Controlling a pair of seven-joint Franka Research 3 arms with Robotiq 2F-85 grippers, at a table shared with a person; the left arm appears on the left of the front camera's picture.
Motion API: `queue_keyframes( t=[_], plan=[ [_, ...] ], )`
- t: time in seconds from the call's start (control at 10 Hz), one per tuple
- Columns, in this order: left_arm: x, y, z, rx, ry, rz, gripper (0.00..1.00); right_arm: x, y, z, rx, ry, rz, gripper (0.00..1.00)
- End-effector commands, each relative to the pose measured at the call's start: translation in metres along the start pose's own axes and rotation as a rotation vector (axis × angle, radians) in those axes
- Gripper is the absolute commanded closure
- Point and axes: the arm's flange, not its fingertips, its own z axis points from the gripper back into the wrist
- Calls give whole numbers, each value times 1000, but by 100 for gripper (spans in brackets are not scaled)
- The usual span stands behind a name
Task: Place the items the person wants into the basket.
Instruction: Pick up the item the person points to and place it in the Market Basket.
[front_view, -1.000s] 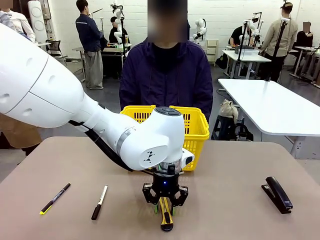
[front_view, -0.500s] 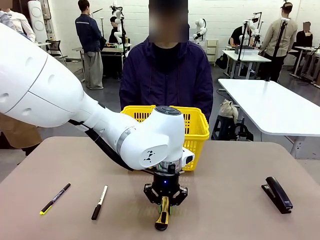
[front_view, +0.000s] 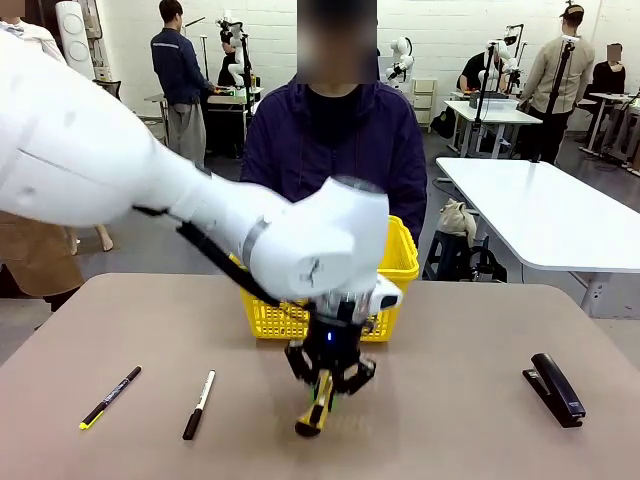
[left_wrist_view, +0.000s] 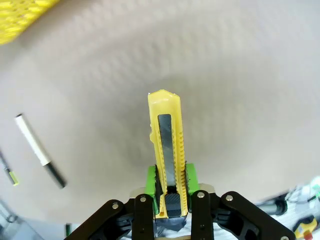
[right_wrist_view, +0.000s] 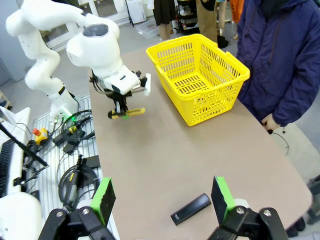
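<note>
The yellow utility knife (left_wrist_view: 167, 150) is clamped across its body between the green pads (left_wrist_view: 151, 182) of the left jaws, which are drawn narrow around it, and its yellow tip is seen projecting beyond them over the bare surface (front_view: 470, 340). In the front view, blurred by motion, the knife is shown tilted with its dark end lowest, in front of the yellow basket (front_view: 400, 262). Whether that end touches the surface cannot be told there, but in the right wrist view the knife appears to be held clear of it and roughly level. The basket is set upright at the far middle of the surface, just in front of the person (front_view: 335, 140) in the dark jacket. On the robot's left, 2 slim things are laid flat, well apart from the knife: a black marker (front_view: 110, 397) with a yellow-green end and, beside it but not touching, a white-and-black pen (front_view: 198, 404). A black stapler (front_view: 555, 388) is laid near the surface's right edge. The right jaws are spread wide with nothing gripped, and are held high above the right part of the surface, where the stapler is seen below, between the 2 pads.
</note>
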Motion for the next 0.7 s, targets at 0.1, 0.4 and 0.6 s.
queue_keyframes(
  t=[0.1,0.4,0.6],
  plan=[
    [-12,17,113,-48,-127,-86,80,-1,-1,2,11,-8,12,0],
    [-15,22,178,-89,-172,-94,80,-1,-1,2,11,-8,12,0],
    [-15,21,189,-77,-169,-86,80,-1,-1,2,11,-8,12,0]
  ],
)
